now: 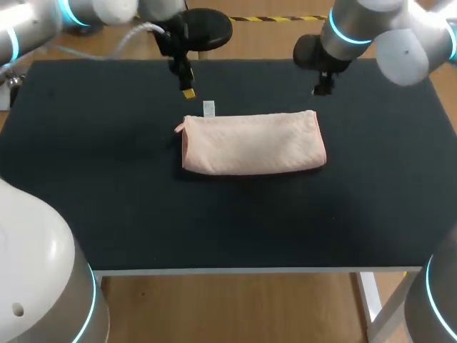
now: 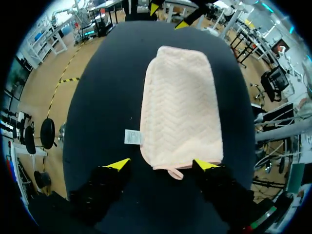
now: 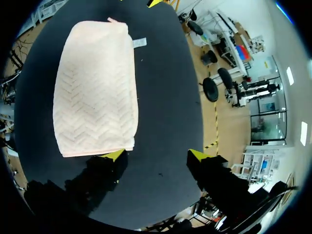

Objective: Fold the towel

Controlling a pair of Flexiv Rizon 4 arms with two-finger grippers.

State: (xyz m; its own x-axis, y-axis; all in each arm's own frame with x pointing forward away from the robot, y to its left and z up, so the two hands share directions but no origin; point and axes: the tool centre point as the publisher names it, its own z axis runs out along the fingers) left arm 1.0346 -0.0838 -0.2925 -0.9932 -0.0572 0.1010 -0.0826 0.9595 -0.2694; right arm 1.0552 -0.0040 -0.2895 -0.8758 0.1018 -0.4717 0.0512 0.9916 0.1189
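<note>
A pale pink towel (image 1: 250,143) lies folded into a long rectangle in the middle of the black table (image 1: 107,207). Its white label (image 1: 208,108) sticks out at the far edge, and a small pink loop (image 1: 178,128) at the left end. My left gripper (image 1: 187,91) hangs just beyond the towel's far left corner. In the left wrist view this gripper (image 2: 162,165) is open over the near end of the towel (image 2: 180,107), holding nothing. My right gripper (image 1: 323,87) hangs beyond the far right corner. It (image 3: 155,155) is open and empty too, with the towel (image 3: 95,87) ahead of one finger.
Bare black tabletop surrounds the towel on all sides. The label (image 2: 132,137) sticks out from the towel's edge. My right arm's yellow tips (image 2: 183,23) show past the towel's far end in the left wrist view.
</note>
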